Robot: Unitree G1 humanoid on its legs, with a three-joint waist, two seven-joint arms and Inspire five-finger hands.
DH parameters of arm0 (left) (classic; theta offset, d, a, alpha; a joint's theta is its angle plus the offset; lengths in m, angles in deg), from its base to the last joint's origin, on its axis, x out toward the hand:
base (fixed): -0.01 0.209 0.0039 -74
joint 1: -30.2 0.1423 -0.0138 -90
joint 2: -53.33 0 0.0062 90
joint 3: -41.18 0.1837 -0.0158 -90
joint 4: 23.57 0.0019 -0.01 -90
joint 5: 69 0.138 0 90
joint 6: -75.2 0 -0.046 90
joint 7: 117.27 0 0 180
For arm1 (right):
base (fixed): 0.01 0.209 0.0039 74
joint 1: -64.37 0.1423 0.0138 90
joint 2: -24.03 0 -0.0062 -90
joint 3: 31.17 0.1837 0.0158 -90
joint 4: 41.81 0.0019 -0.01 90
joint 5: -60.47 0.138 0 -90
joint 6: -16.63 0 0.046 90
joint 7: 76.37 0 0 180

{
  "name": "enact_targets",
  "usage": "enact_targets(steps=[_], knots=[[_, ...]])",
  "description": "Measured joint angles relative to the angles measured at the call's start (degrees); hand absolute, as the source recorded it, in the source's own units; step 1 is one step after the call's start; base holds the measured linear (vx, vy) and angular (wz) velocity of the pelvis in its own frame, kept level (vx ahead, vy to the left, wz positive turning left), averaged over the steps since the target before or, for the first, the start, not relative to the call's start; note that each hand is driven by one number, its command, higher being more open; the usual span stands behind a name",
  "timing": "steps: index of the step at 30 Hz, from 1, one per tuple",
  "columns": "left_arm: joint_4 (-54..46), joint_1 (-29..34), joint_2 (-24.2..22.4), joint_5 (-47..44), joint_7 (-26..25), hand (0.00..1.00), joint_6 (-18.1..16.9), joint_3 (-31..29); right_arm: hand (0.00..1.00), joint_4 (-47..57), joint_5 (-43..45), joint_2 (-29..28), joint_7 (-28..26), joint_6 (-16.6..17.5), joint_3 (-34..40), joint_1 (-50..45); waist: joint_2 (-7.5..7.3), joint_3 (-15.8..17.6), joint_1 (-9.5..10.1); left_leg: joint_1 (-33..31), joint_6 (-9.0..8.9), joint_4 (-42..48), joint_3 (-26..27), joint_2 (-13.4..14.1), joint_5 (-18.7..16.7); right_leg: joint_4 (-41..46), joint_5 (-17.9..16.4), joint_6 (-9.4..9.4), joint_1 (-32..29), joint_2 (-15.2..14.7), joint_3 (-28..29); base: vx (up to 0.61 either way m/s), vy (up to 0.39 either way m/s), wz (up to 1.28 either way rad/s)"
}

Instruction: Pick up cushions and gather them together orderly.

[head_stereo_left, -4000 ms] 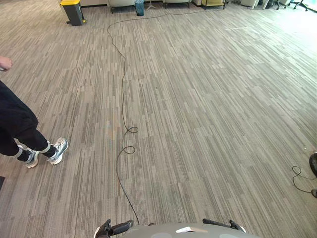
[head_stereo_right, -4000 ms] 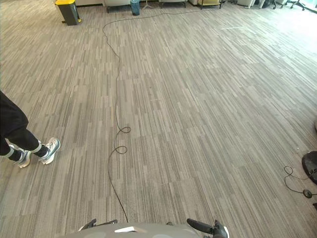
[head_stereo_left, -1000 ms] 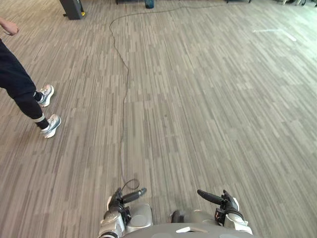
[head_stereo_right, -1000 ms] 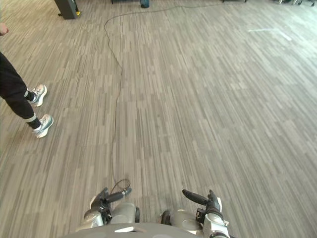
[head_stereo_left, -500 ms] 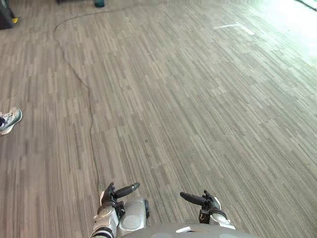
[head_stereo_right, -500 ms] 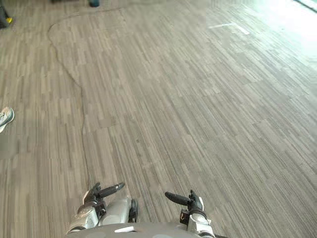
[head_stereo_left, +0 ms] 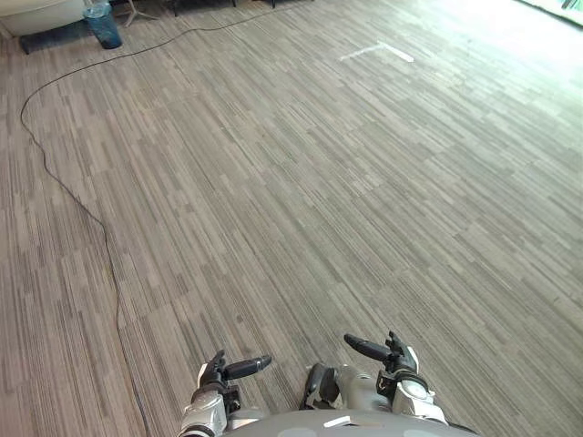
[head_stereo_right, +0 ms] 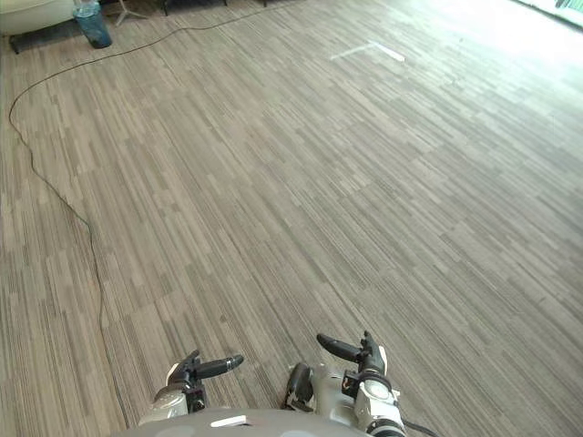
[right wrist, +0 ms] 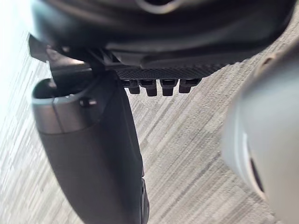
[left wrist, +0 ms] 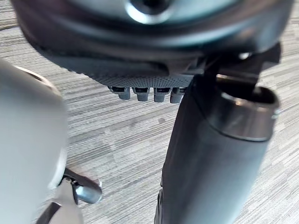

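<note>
Left hand point(head_stereo_left: 219, 373) and right hand point(head_stereo_left: 393, 357) hang above carpet point(head_stereo_left: 301, 182), my fingers relaxed, grasping nothing.

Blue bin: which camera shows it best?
Left eye view: the blue bin sits whole at top left. The right eye view has it against the top edge; the wrist views face nearby floor.

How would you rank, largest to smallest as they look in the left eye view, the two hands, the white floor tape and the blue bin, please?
1. left hand and right hand: alike, both enlarged by nearness to the camera.
2. white floor tape and blue bin: the tape is longer, the bin bulkier, so the rank is unsure.
</note>
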Motion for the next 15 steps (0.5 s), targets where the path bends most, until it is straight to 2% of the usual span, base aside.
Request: enact_targets(steps=[1, 2, 3, 4, 5, 6, 7, 8, 9, 10, 11, 12, 13, 14, 15], knots=[[-1.45, 0.37, 0.36, -0.13, 0.05, 1.00, -0.41, 0.13, 1.00, -0.07, 0.01, -0.37, 0.09, -0.14, -0.18, -0.16, -1.02, 0.08, 0.25, -4.17, 0.25, -0.84, 0.36, -0.65, -0.79, -3.33, -0.04, -0.04, 4.22, -0.01, 2.54, 0.53, -0.001, -0.82], [-1.87, 0.49, 0.36, -0.17, 0.10, 1.00, -0.60, 0.18, 1.00, -0.08, 0.01, -0.43, 0.10, -0.14, -0.18, -0.18, -1.20, 0.11, 0.28, -5.23, 0.45, -1.48, 0.50, -0.72, -1.00, -4.02, -0.06, 0.00, 5.00, -0.01, 3.18, 0.57, 0.041, -0.97], [-3.14, 0.65, 0.31, -0.93, 0.09, 1.00, -1.37, 0.19, 1.00, -0.11, 0.04, -0.41, 0.23, -0.20, -0.16, -0.27, -1.52, 0.15, 0.85, -10.10, 1.39, -6.40, 0.58, -1.29, -1.80, -7.11, -0.73, 0.93, 7.92, -0.09, 6.29, 0.47, 0.064, -0.98], [-4.01, 0.48, -0.34, -1.55, 0.09, 1.00, -1.56, 0.11, 1.00, -0.13, 0.07, -0.33, 0.28, -0.35, 0.01, -0.31, -1.09, 0.36, 1.21, -12.82, 2.15, -11.02, 0.21, -1.71, -2.27, -8.31, -1.16, 1.58, 9.70, -0.18, 8.01, 0.57, 0.131, -1.06], [-4.30, 0.32, -0.55, -2.03, 0.10, 1.00, -1.63, 0.01, 1.00, -0.11, 0.11, -0.37, 0.41, -0.55, 0.06, -0.45, -0.94, 0.62, 1.30, -14.34, 2.41, -15.32, 0.02, -2.29, -2.43, -9.13, -1.42, 1.99, 11.02, -0.47, 9.17, 0.50, 0.186, -0.77], [-4.39, 0.16, -0.68, -2.21, 0.12, 1.00, -1.96, -0.27, 1.00, -0.25, 0.13, -0.31, 0.68, -1.05, 0.19, -0.46, -1.24, 0.79, 1.53, -16.08, 2.39, -21.88, -0.31, -4.13, -2.21, -9.93, -2.26, 2.69, 12.57, -1.62, 10.65, 0.51, 0.217, -0.61], [-4.84, 0.03, -0.80, -2.60, 0.11, 1.00, -2.36, -0.30, 1.00, -0.43, 0.12, -0.27, 0.77, -1.10, 0.18, -0.60, -1.92, 1.09, 1.72, -17.60, 1.93, -28.42, -1.17, -6.46, -1.39, -10.39, -3.65, 3.41, 14.28, -3.37, 11.93, 0.52, 0.253, -0.66], [-5.42, 0.07, -1.01, -2.68, 0.07, 1.00, -2.69, -0.21, 1.00, -0.90, 0.10, -0.18, 0.80, -1.07, 0.04, -0.89, -2.23, 0.97, 2.25, -18.67, 1.43, -35.29, -1.21, -8.18, 0.87, -11.12, -4.84, 4.36, 15.82, -4.83, 13.29, 0.44, 0.218, -0.58], [-5.53, 0.11, -1.00, -2.76, 0.06, 1.00, -2.79, -0.17, 1.00, -1.17, 0.09, -0.04, 0.78, -1.11, -0.13, -1.09, -2.20, 0.68, 2.51, -18.86, 1.23, -38.76, -1.22, -8.45, 2.10, -11.60, -5.41, 4.72, 16.52, -5.34, 14.21, 0.74, 0.352, -0.93], [-5.71, 0.47, -1.39, -3.73, 0.02, 1.00, -3.24, -0.25, 1.00, -1.60, 0.08, -0.03, 0.66, -1.18, -0.88, -1.56, -2.20, -0.33, 3.65, -19.09, 2.62, -38.52, -0.97, -9.44, 9.10, -11.88, -6.93, 5.30, 18.20, -6.55, 17.35, 0.66, 0.304, -0.93], [-5.57, 0.59, -0.63, -3.88, 0.05, 1.00, -3.18, -0.35, 1.00, -2.11, -0.19, -0.74, 0.63, -1.12, -2.00, -1.79, -3.91, -1.49, 3.58, -19.15, 4.41, -37.10, -0.18, -10.53, 9.51, -9.17, -6.91, 5.33, 17.20, -8.61, 19.46, 0.83, 0.369, -0.77], [-5.57, 0.59, -0.61, -3.88, 0.05, 1.00, -3.18, -0.35, 1.00, -2.13, -0.20, -0.76, 0.63, -1.12, -2.00, -1.83, -3.95, -1.52, 3.58, -19.12, 4.48, -37.07, -0.14, -10.55, 9.47, -9.08, -6.92, 5.35, 17.12, -8.65, 19.50, 0.56, 0.236, -0.43], [-5.19, 0.50, 0.39, -3.72, 0.08, 1.00, -3.08, -0.30, 1.00, -2.38, -1.19, -1.35, 0.15, -1.22, -3.00, -2.35, -6.01, -2.45, 3.54, -18.20, 6.40, -35.20, 1.82, -11.76, 6.56, -2.97, -6.28, 6.50, 14.86, -10.50, 21.14, 0.67, 0.287, -0.33], [-3.96, 0.02, 0.99, -3.71, 0.01, 1.00, -2.88, -0.30, 1.00, -2.11, -1.19, -1.35, 0.08, -1.16, -2.86, -2.55, -6.70, -2.24, 3.46, -15.72, 7.77, -33.06, 2.97, -12.68, 3.22, 6.74, -4.38, 9.68, 12.80, -11.56, 22.49, 0.61, 0.278, -0.40], [-3.31, -0.23, 1.51, -3.54, -0.14, 1.00, -2.60, -0.28, 1.00, -2.07, -1.42, -1.34, 0.09, -1.10, -2.87, -2.55, -7.26, -2.03, 3.30, -13.28, 8.73, -32.67, 3.77, -13.29, 1.58, 15.25, -1.88, 13.34, 10.49, -11.99, 23.61, 0.68, 0.304, -0.34]])
